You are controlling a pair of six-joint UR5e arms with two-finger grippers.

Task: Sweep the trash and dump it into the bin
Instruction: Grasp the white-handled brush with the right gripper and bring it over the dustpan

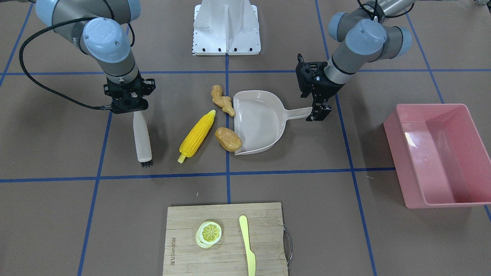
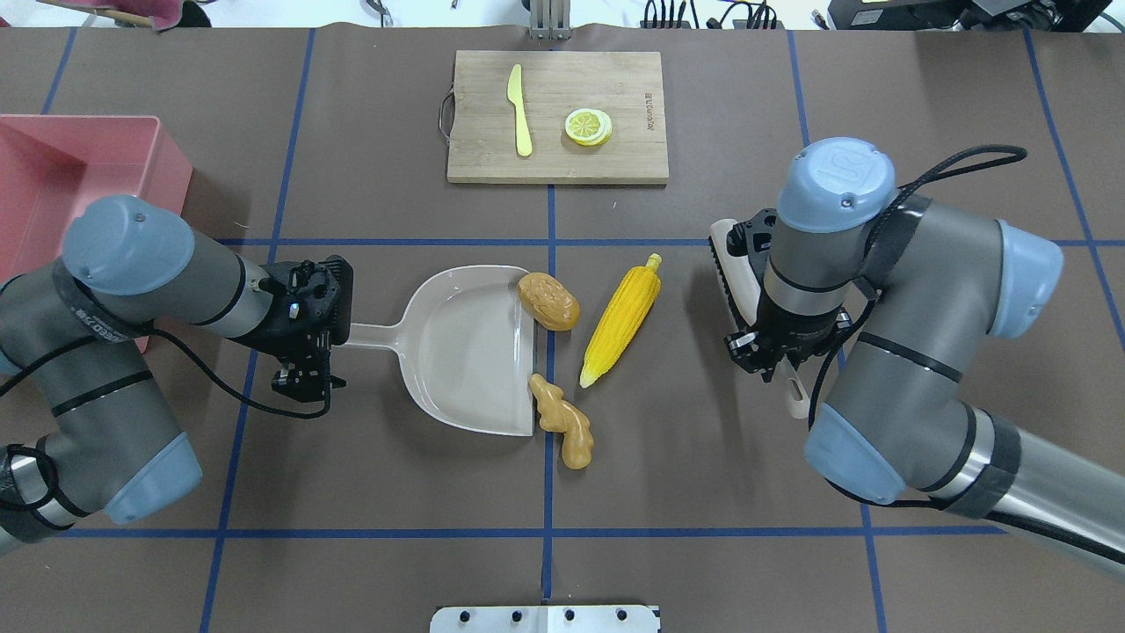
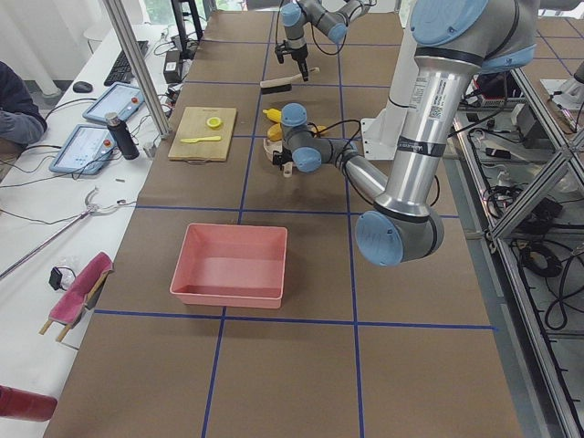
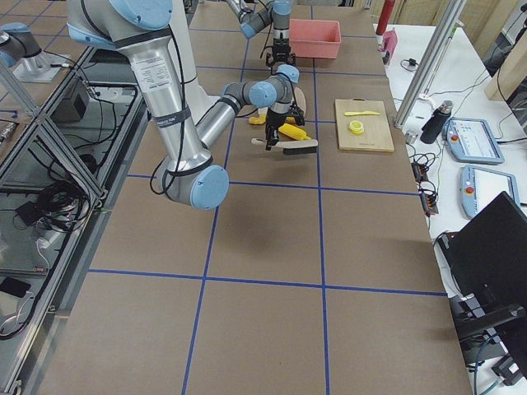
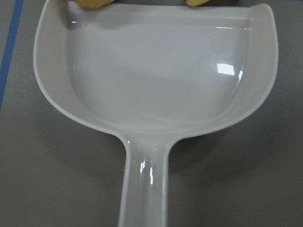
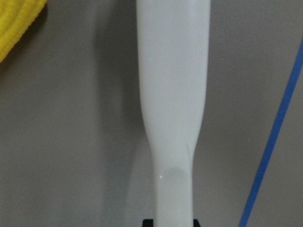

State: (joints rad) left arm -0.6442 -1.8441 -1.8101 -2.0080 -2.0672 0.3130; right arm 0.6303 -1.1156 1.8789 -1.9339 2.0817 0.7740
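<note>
The beige dustpan lies flat at the table's middle. My left gripper is open over the end of its handle; the wrist view shows the empty pan. The brown potato and the tan ginger root lie against the pan's open mouth, one at each corner. The yellow corn cob lies just beyond them. My right gripper is shut on a white brush, held to the table past the corn. The pink bin stands empty on my far left.
A wooden cutting board at the table's far edge carries a lemon slice and a pale yellow knife. The robot's white base mount sits at the near edge. Blue tape lines cross the brown table.
</note>
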